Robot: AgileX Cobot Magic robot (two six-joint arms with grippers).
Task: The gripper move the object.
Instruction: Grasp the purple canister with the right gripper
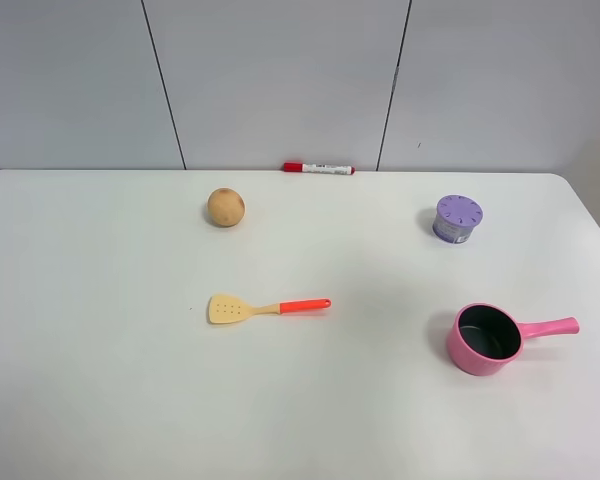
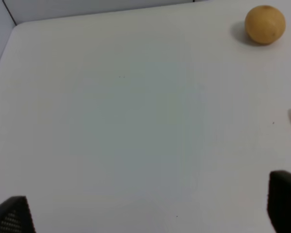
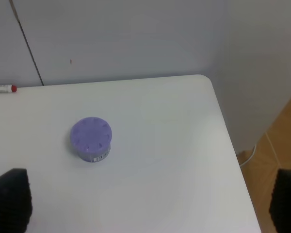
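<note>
While right tool (image 3: pixel 148 201) gapes empty | centre over purple container (image 3: pixel 91 140) | lower straight, grip sides | left tool (image 2: pixel 148 208) likewise wide, empty

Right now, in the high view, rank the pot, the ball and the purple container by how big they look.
1. pot, clearly largest, though nearest the camera
2. purple container
3. ball, only slightly smaller than the container
</note>
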